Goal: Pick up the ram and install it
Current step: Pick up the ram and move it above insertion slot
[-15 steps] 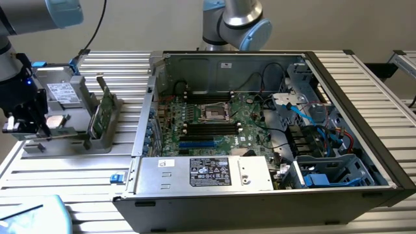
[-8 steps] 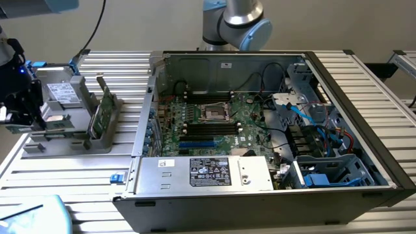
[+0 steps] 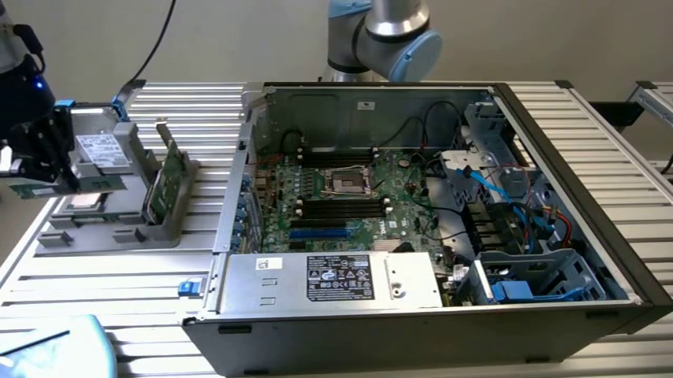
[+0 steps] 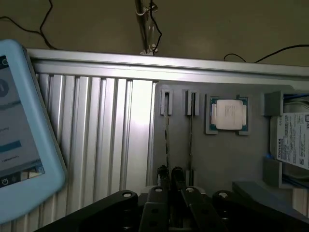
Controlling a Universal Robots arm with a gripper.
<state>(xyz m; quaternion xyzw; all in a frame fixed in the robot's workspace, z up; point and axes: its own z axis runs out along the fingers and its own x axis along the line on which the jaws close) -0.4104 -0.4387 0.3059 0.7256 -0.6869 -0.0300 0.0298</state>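
The black fingers (image 4: 164,175) stand narrow, pinched, as it seems, on the ram (image 3: 27,189), a long thin green circuit-board stick. It is just above the grey plastic holder (image 3: 94,236), at the edge of the ribbed metal desk (image 3: 126,283) on the exterior view's left. For a good lift, I judge the stick should hang level and centred, clear of the tall green expansion card (image 3: 163,185) nearby. The silver hard drive (image 4: 292,140) reads "TOSHIBA"; the label on the grey power supply (image 3: 336,279) is unreadable.
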